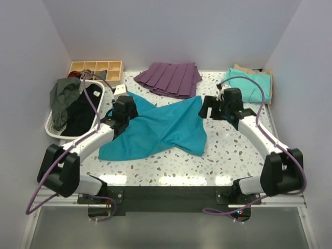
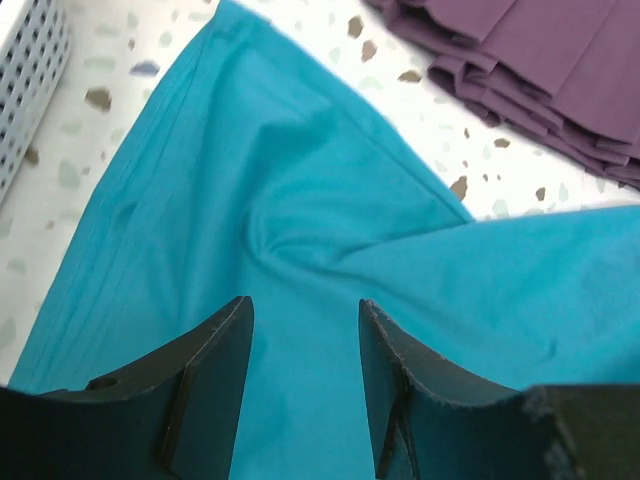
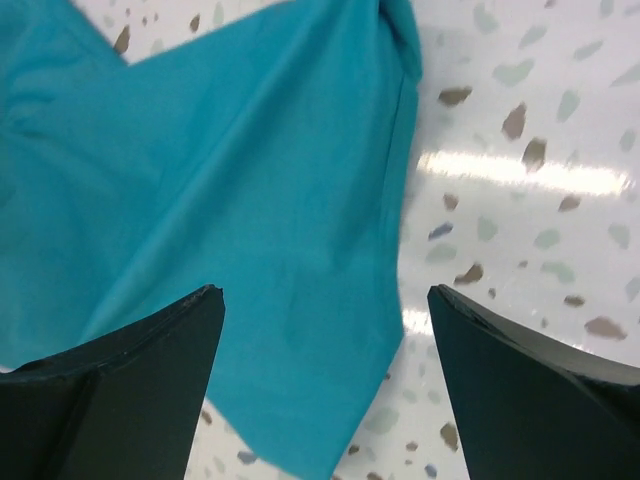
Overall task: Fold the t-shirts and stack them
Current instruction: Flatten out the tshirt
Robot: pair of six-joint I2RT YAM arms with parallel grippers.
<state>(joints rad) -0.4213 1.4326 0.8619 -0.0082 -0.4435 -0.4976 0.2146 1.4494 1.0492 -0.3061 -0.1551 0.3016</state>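
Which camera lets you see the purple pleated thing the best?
The top camera: the whole purple pleated garment shows there, spread out at the back. The left wrist camera catches only some pleats in its top right corner. The right wrist camera shows none of it.

The left arm rises from its base at 7 o'clock in the top view, with the forearm running toward 1 o'clock and the wrist pitched downward. The left gripper has its jaws partly parted, with a moderate gap. The right arm rises from its base at 5 o'clock, with the forearm running toward 11 o'clock. The right gripper has its jaws spread wide, clearly wider than the left.
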